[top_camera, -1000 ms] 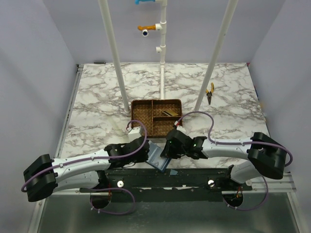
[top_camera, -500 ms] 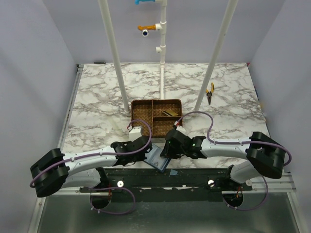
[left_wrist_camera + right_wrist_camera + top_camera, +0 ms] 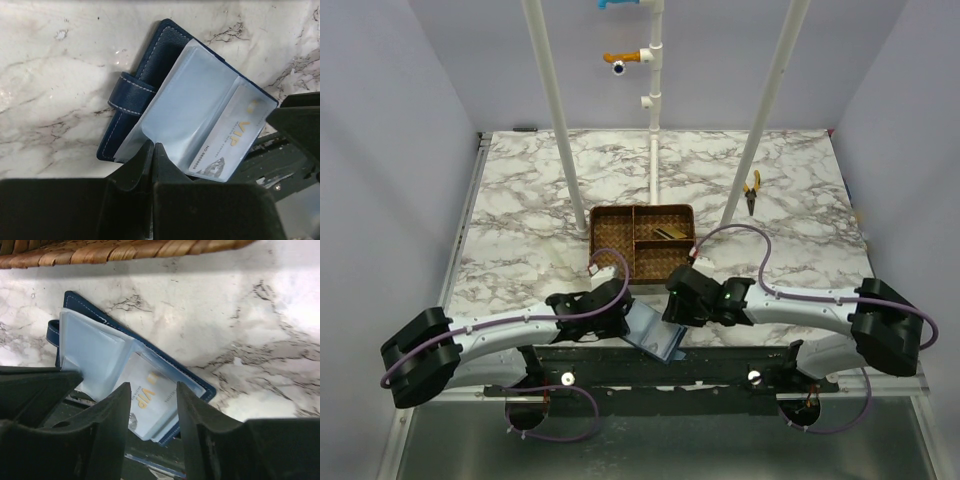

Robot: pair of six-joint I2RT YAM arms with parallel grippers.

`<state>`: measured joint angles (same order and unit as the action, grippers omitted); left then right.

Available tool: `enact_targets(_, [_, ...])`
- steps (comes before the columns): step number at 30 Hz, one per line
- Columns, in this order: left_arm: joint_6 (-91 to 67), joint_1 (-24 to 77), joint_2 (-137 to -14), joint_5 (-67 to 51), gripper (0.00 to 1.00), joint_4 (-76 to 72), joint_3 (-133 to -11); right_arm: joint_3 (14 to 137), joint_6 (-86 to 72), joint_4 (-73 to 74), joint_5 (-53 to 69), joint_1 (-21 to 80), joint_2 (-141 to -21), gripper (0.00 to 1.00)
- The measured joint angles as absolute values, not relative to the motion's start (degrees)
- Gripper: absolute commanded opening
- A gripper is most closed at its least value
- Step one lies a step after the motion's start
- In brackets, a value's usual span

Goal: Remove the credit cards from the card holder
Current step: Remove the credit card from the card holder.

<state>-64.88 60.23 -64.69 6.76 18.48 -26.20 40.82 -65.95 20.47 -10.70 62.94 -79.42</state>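
The navy card holder [image 3: 653,335] lies open at the table's near edge, its corner overhanging the black rail. Its clear sleeves [image 3: 190,95] are fanned out. One sleeve holds a pale credit card [image 3: 227,142] with gold "VIP" lettering, which also shows in the right wrist view [image 3: 150,395]. My left gripper [image 3: 152,146] is shut, its tips pinched at the near edge of a clear sleeve of the holder [image 3: 135,75]. My right gripper [image 3: 152,392] is open, its fingers either side of the VIP card just above the holder [image 3: 200,385]. Two gold and dark cards [image 3: 670,233] lie in the wicker tray.
The brown wicker divided tray [image 3: 640,208] stands just beyond the holder, and its edge shows in the right wrist view [image 3: 125,250]. Yellow-handled pliers [image 3: 751,190] lie at the back right. Three white poles [image 3: 653,150] rise from the table. The black front rail [image 3: 720,360] runs under the holder.
The left gripper has closed in on the holder's left side. The holder has slid a little right and opened wider. The right arm has shifted right, its gripper staying over the holder.
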Motion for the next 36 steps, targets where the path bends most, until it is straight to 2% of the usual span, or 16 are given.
enact_targets(5, [-67.46,60.23,-62.57,5.82,0.0,18.55,-25.28,40.32,-66.06,24.01,-11.44,62.94,-74.43,0.51])
enact_targets(17, [-71.16,59.42,-62.3,5.69,0.0,17.65,-23.9,37.43,-69.1,24.73,-10.37,66.87,-74.54,0.73])
enact_targets(24, [-71.72,58.81,-62.3,5.43,0.0,16.05,-23.05,32.69,-72.44,17.56,-6.11,67.18,-73.47,0.8])
enact_targets(32, [-71.85,58.08,-62.28,5.3,0.0,14.66,-22.46,32.18,-75.72,8.84,-2.81,67.18,-76.69,0.77])
enact_targets(36, [-71.83,58.08,-61.8,5.26,0.0,14.11,-21.93,32.18,-76.44,9.13,-3.29,66.57,-76.86,0.63])
